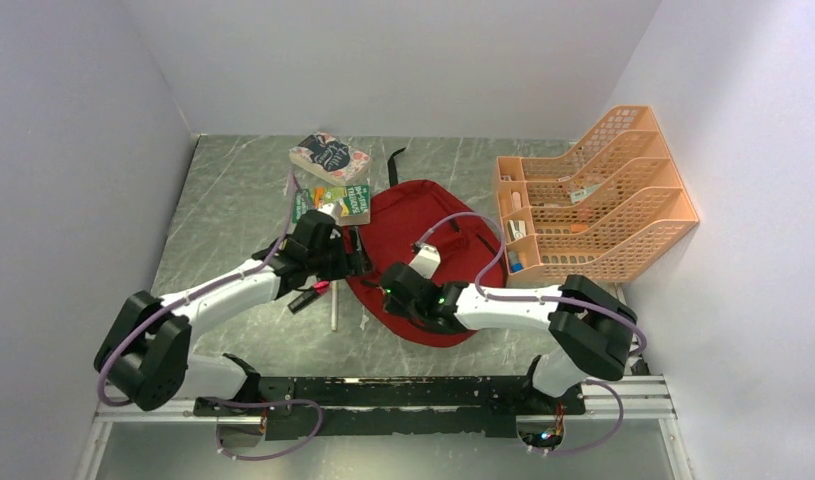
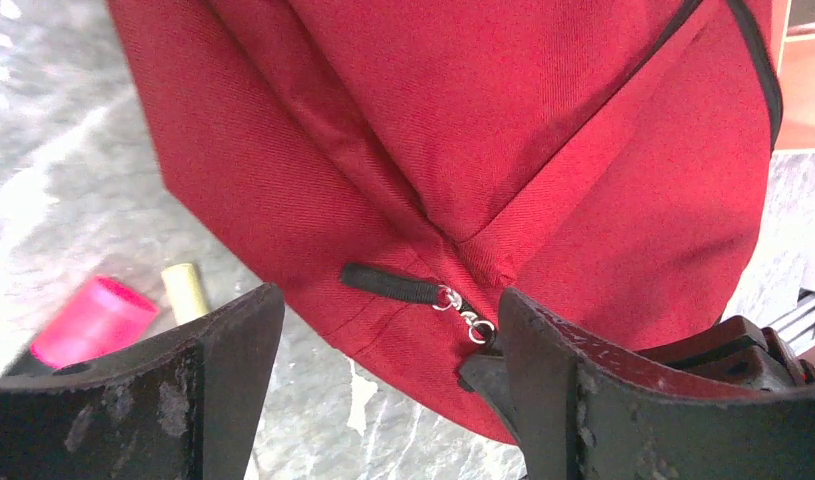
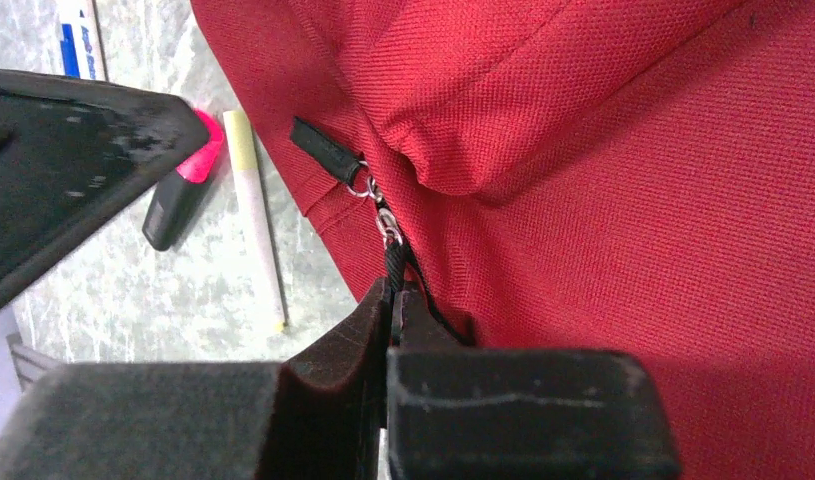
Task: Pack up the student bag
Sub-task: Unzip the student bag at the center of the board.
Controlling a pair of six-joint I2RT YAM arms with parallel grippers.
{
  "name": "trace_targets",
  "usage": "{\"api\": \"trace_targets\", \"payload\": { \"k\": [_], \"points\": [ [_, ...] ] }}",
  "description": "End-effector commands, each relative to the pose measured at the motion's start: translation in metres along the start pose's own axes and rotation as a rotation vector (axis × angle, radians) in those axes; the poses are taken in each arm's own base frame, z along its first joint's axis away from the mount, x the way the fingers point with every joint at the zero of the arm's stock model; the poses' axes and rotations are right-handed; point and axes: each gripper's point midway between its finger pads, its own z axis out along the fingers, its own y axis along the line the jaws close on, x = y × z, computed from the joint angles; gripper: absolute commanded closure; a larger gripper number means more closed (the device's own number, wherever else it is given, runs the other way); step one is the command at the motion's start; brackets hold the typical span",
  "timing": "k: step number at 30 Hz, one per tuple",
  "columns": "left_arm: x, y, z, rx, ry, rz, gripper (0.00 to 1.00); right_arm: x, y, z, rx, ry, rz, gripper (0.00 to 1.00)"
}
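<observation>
The student bag (image 1: 423, 215), dark red with black trim, lies flat mid-table. At its near left edge two black zipper pulls meet on small metal rings. My right gripper (image 3: 395, 290) is shut on one zipper pull (image 3: 393, 258), which runs taut into its tips. The other zipper pull (image 2: 393, 285) lies loose on the red fabric (image 2: 503, 130). My left gripper (image 2: 388, 330) is open, its fingers straddling the bag's edge around that loose pull without touching it. From above, the left gripper (image 1: 361, 262) and right gripper (image 1: 381, 285) sit close together.
A pink highlighter (image 1: 311, 295) and a pale yellow pen (image 1: 335, 310) lie on the table just left of the bag. Two books (image 1: 329, 157) rest behind the left arm. An orange mesh file organizer (image 1: 593, 195) holding small items stands at the right wall.
</observation>
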Motion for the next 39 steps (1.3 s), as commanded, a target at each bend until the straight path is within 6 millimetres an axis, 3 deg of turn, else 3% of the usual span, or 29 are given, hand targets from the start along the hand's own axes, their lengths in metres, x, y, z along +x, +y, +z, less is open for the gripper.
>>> {"api": "trace_targets", "payload": {
  "k": [1,7,12,15,22,30,34,39],
  "points": [
    [0.004,-0.03,0.013,0.083,0.012,-0.005,0.17,-0.001,0.007,-0.005,-0.085,0.013,-0.006,1.0],
    [0.026,-0.043,0.031,0.092,0.057,-0.003,0.22,-0.007,0.007,-0.007,-0.105,0.0,-0.028,1.0],
    [0.03,-0.053,0.05,0.103,0.064,-0.007,0.31,-0.007,0.007,-0.007,-0.108,0.005,-0.054,1.0],
    [0.033,-0.048,0.06,0.072,0.075,0.001,0.46,-0.006,0.003,-0.008,-0.098,0.016,-0.066,1.0],
    [0.03,-0.027,0.064,-0.041,0.054,0.019,0.94,0.005,-0.009,-0.02,-0.091,0.08,-0.114,1.0],
    [0.013,-0.004,0.065,-0.14,0.018,0.023,0.95,0.021,-0.026,-0.053,-0.066,0.22,-0.18,1.0],
    [0.003,0.01,0.064,-0.18,0.005,0.005,0.95,0.026,-0.049,-0.067,0.016,0.283,-0.222,1.0],
    [-0.002,0.013,0.062,-0.205,-0.002,0.007,0.95,0.036,-0.077,-0.081,0.09,0.362,-0.231,1.0]
  ]
}}
